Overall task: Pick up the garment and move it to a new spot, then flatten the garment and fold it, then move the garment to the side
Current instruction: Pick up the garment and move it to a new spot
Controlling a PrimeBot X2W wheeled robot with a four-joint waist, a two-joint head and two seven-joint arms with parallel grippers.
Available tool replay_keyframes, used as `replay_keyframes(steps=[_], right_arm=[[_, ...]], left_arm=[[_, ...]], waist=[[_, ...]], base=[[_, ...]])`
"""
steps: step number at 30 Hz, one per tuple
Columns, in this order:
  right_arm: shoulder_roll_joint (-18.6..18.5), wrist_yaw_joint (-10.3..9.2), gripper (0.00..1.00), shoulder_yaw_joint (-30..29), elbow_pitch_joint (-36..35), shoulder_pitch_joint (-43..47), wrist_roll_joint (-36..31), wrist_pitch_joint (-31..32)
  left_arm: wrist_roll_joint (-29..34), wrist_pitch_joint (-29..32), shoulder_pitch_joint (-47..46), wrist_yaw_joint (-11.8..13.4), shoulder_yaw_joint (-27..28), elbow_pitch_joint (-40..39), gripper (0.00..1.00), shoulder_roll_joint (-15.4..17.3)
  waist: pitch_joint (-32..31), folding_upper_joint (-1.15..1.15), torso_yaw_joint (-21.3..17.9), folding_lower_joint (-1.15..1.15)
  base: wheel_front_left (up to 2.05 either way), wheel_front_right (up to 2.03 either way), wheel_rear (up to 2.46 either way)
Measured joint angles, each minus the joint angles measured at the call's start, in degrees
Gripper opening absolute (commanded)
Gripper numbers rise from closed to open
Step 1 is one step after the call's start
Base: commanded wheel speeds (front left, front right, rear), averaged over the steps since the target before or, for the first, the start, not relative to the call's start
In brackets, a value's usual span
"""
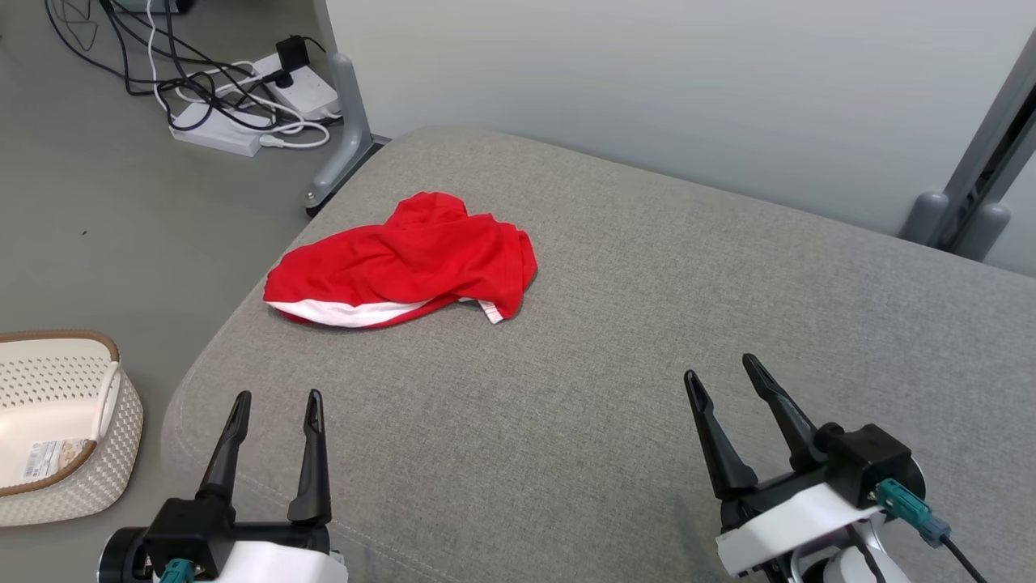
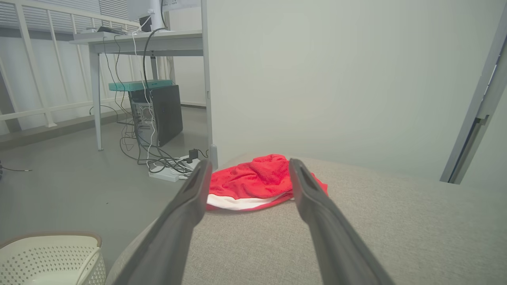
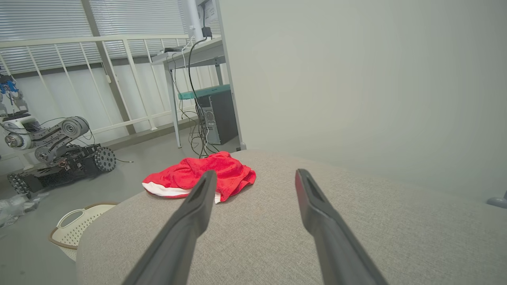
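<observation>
A crumpled red garment (image 1: 405, 263) with a white lining edge lies on the grey padded surface (image 1: 615, 340), near its far left corner. My left gripper (image 1: 277, 399) stands open at the lower left, well short of the garment, nothing between its fingers. My right gripper (image 1: 720, 368) is open at the lower right, far from the cloth. In the left wrist view the garment (image 2: 253, 182) sits ahead between the open fingers of the left gripper (image 2: 247, 166). In the right wrist view the garment (image 3: 194, 176) lies ahead and to the left of the open right gripper (image 3: 255, 174).
A white perforated basket (image 1: 57, 421) stands on the floor at the left. Power strips and cables (image 1: 243, 97) lie on the floor beyond the corner. A pale wall (image 1: 647, 81) with grey frame legs (image 1: 348, 121) backs the surface. A tracked robot (image 3: 51, 150) is parked by the railing.
</observation>
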Motion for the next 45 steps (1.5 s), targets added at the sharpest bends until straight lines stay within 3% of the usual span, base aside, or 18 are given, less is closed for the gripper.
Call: replay_keyframes(steps=[23, 26, 31, 38, 45], right_arm=[[0.0, 0.00, 1.00, 2.2, 2.3, -2.4, 0.7, 0.0], [-0.1, -0.01, 1.00, 1.2, 2.1, -1.8, 0.0, 0.0], [0.0, -0.01, 1.00, 0.1, 1.2, -0.9, -1.2, 0.0], [-0.5, 0.00, 1.00, 1.5, -1.3, -1.6, -5.4, 0.7], [-3.1, 0.00, 1.00, 0.7, -8.8, -4.2, -8.2, 4.8]], left_arm=[[-0.3, 0.0, 1.0, 1.5, 1.5, -0.7, 1.00, -0.1], [-0.3, 0.0, 0.7, 0.7, 3.0, 0.2, 1.00, -0.1], [0.2, 0.0, -1.3, -2.6, 4.8, 3.6, 1.00, 0.7], [0.3, 0.0, -7.7, -4.6, 6.8, 11.8, 1.00, 4.1], [-3.1, 3.5, -21.1, -7.4, 7.2, 20.7, 1.00, 7.8]], waist=[[0.5, 0.00, 0.3, 0.00], [0.5, 0.00, 0.1, 0.00], [1.3, 0.00, -0.2, 0.00], [5.0, 0.00, -1.7, 0.00], [12.6, 0.00, -4.5, 0.00]], base=[[0.00, 0.00, 0.00], [0.00, 0.00, 0.00], [0.00, 0.00, 0.00], [0.00, 0.00, 0.00], [0.00, 0.00, 0.00]])
